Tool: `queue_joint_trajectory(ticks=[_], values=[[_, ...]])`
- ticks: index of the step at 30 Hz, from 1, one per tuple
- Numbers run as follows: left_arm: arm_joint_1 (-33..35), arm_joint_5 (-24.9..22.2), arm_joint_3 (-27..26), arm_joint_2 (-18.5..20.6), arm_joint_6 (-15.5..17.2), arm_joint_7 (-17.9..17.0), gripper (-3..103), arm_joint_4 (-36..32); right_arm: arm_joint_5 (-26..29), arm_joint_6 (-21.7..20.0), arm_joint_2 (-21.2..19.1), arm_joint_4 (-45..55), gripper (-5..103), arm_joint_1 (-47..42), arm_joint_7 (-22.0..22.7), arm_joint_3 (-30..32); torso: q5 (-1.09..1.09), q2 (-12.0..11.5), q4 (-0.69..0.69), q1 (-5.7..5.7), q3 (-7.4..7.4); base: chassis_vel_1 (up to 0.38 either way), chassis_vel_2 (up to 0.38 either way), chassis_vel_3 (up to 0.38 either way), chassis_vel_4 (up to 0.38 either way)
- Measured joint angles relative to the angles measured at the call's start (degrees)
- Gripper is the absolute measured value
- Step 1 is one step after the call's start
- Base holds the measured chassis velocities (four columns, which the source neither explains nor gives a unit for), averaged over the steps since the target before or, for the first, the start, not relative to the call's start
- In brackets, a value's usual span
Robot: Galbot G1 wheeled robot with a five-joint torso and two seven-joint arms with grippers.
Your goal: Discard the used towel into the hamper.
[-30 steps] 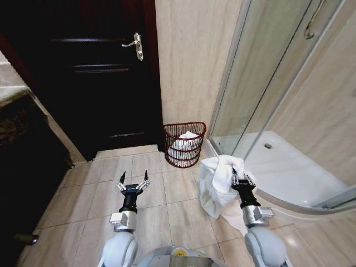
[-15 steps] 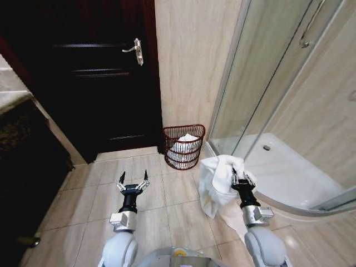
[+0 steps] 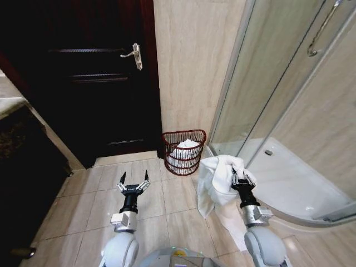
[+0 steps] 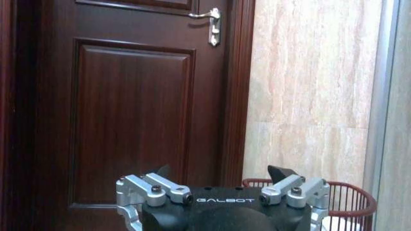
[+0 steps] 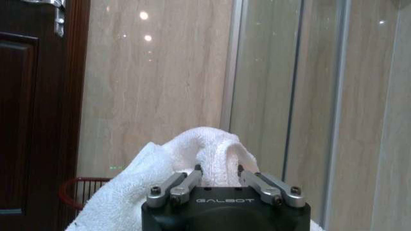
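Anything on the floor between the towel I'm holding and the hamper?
No. In the head view, bare floor tile lies between the towel in the right end effector and the hamper.

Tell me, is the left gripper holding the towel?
No, the left gripper is open and empty over the floor tiles, while the white towel hangs from the right gripper.
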Motion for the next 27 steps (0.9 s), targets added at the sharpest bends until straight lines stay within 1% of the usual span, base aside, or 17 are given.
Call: queue_joint_trajectory(ticks=[27], values=[[-0.4, 0.8, 0.0, -0.4, -0.1, 0.3, 100, 1.2, 0.5, 0.2, -0.2, -1.0, 17, 0.9, -0.1, -0.2, 0.00, 6.2, 0.01, 2.29, 3.90, -0.058, 0.070, 0.071, -0.047]])
